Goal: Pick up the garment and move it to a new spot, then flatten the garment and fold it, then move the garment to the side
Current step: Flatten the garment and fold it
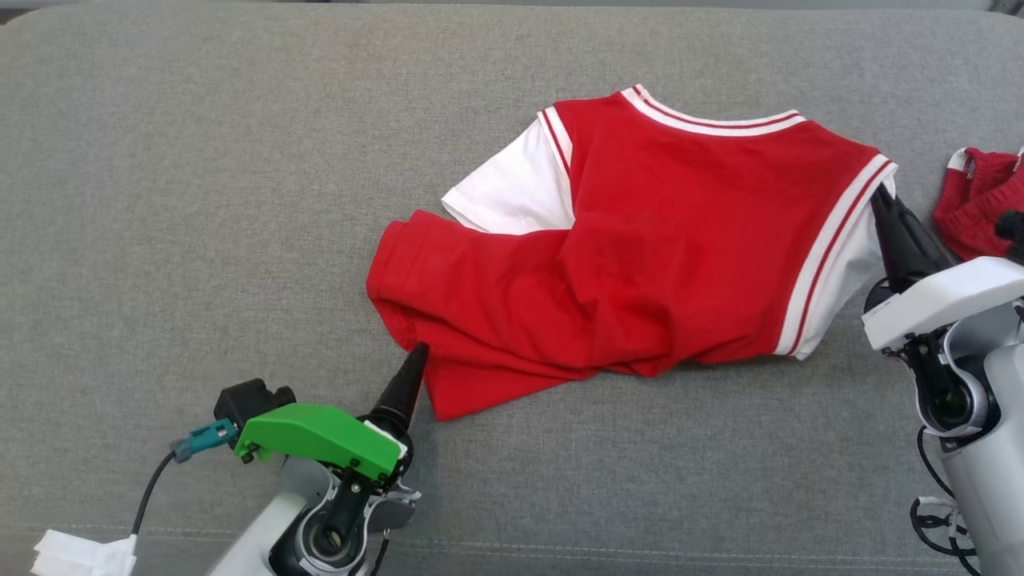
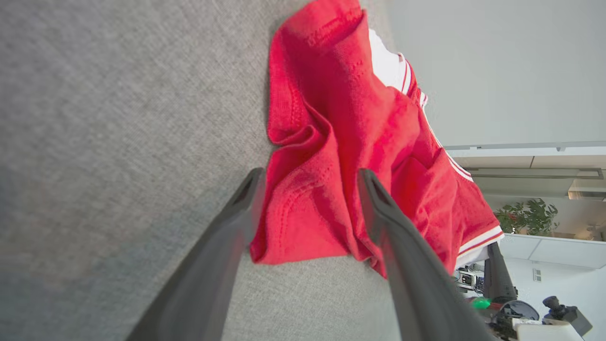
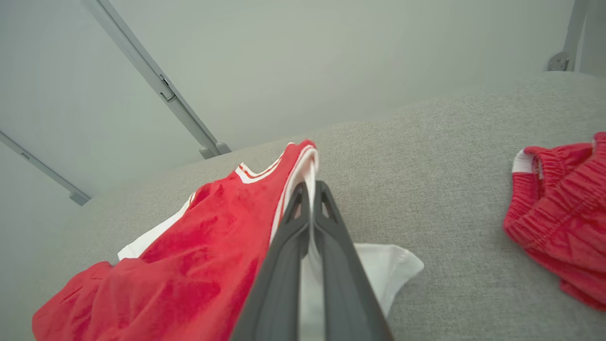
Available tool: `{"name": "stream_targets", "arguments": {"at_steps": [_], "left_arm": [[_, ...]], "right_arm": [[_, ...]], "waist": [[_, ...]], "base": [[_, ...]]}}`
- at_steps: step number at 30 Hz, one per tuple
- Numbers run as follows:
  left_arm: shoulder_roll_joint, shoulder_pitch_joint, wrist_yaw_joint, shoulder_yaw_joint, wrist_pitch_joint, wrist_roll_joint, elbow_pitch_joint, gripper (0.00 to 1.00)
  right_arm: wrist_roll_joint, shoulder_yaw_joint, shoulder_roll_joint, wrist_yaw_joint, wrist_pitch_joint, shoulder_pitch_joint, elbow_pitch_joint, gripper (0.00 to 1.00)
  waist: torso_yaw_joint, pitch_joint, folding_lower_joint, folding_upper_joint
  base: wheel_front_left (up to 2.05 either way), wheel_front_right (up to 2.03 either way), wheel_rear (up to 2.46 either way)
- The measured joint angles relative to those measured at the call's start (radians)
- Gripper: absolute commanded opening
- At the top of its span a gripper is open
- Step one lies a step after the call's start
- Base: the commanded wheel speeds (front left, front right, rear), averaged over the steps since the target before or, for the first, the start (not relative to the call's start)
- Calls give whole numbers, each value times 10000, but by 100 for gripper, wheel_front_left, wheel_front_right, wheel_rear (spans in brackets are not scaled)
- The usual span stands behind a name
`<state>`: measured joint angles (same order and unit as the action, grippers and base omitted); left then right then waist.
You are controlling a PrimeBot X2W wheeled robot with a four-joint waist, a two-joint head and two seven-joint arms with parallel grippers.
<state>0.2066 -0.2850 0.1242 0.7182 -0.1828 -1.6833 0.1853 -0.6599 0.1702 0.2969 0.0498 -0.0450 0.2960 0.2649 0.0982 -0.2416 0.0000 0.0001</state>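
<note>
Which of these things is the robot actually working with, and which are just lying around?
In the job: red and white shirt, right gripper shut on its sleeve, left gripper open at its hem, grey cushion it lies on.
Lying about: red knitted garment at the right.

- A grey cushioned surface [image 1: 200, 200] covered in woven fabric is being used as the support. Its far edge is being shown rounded off at the top of the head view, and a stitched seam [image 1: 640, 552] is being shown along its near edge.
- A red garment [image 1: 640, 264] with white sleeves and white-striped trim is lying directly on it, right of centre. The striped neckline is being turned toward the far edge, and the red hem is being bunched into folds at the lower left.
- A crumpled red knitted piece [image 1: 980, 208] with a white edge is lying at the right border, near the garment but apart from it.
</note>
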Motion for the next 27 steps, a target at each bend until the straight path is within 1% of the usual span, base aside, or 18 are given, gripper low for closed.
{"name": "stream_targets", "arguments": {"at_steps": [2, 8, 10, 12, 17, 21, 22, 27], "left_arm": [[29, 10, 4, -119, -88, -17, -48, 100], [-6, 28, 4, -169, -130, -50, -84, 100], [-12, 35, 4, -130, -130, -130, -59, 100], [-8, 99, 4, 56, -113, -130, 12, 100], [-132, 466, -8, 454, 150, -261, 232, 100], [-178, 451, -33, 458, 148, -268, 458, 100], [-203, 445, -50, 424, 146, -288, 481, 100], [-307, 349, -119, 395, 123, -270, 748, 100]], "right_arm": [[-100, -148, 36, -81, 0, -35, -117, 0], [-284, -431, 111, -117, 0, -165, -422, 0], [-307, -562, 102, -268, -48, -193, -510, 0], [-359, -731, 198, -345, -84, -192, -654, 0], [-372, -779, 286, -355, -69, -216, -911, 0], [-387, -899, 391, -443, 19, -353, -1058, 0], [-387, -942, 443, -510, 21, -392, -1093, 0], [-387, -1062, 596, -527, 36, -396, -1275, 0]], "waist": [[54, 57, 0, 0], [41, 108, 0, 0], [-16, 104, 0, 0], [-129, 90, 0, 0], [-280, -11, 0, 0], [-314, -123, 0, 0], [-316, -154, 0, 0], [-298, -265, 0, 0]], "base": [[0, 0, 0], [0, 0, 0], [0, 0, 0], [0, 0, 0], [0, 0, 0], [0, 0, 0], [0, 0, 0], [0, 0, 0]]}}
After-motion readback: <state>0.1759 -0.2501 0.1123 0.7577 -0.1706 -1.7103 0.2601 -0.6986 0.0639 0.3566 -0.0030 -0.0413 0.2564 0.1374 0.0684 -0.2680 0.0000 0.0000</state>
